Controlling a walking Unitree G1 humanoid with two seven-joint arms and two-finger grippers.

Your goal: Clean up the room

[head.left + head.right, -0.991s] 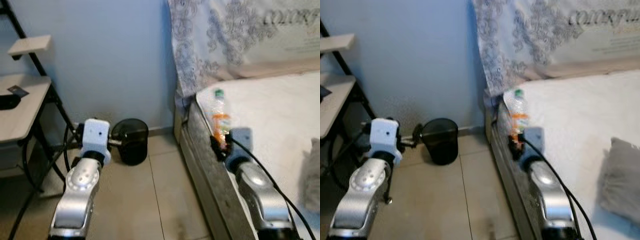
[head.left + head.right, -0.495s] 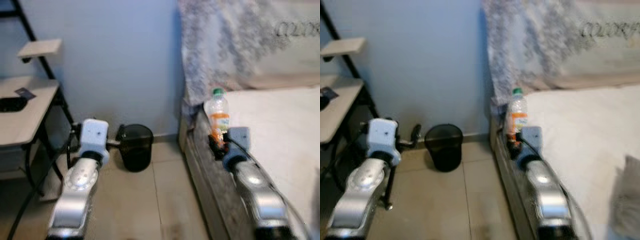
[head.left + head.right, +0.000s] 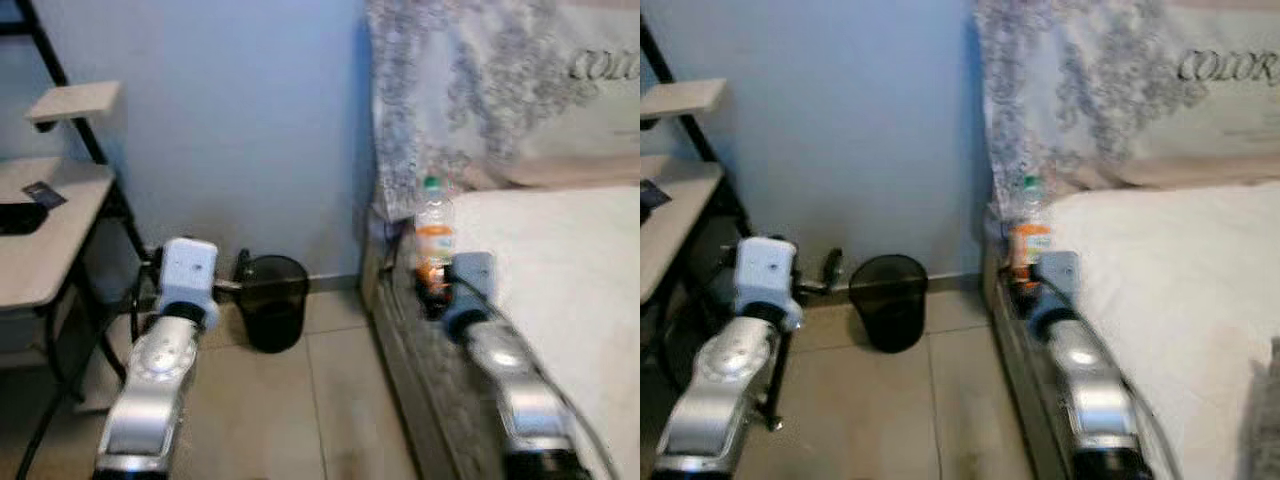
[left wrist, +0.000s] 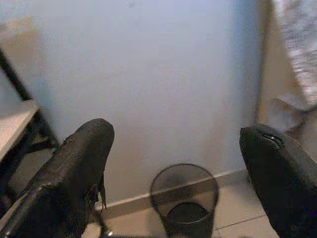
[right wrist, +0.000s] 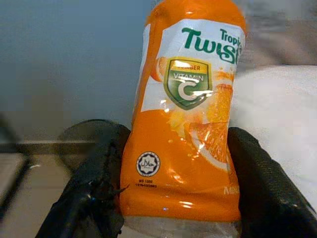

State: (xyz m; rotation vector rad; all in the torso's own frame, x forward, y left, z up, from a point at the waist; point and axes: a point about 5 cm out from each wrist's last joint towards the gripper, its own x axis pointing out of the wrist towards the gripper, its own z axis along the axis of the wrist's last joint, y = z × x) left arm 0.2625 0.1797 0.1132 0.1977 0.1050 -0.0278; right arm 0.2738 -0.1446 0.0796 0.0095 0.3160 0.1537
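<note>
Right gripper (image 5: 173, 198) is clamping a crinkly plastic orange-label bottle (image 5: 185, 114) upright over the bed's edge (image 3: 400, 300). Left gripper (image 4: 183, 163) is gaping wide, empty, facing the round black mesh bin (image 4: 184, 201). Bottle's cap is getting cut off in the right wrist view.

A: What writing can be read?

B: The bottle's orange label (image 5: 185, 124) reads "Twist", with "Tropi" cut off above and a green shield saying "VITAMIN C".

A: Anything else?

B: The cloth over the bed's headboard (image 3: 1200, 90) shows "COLOR".
</note>
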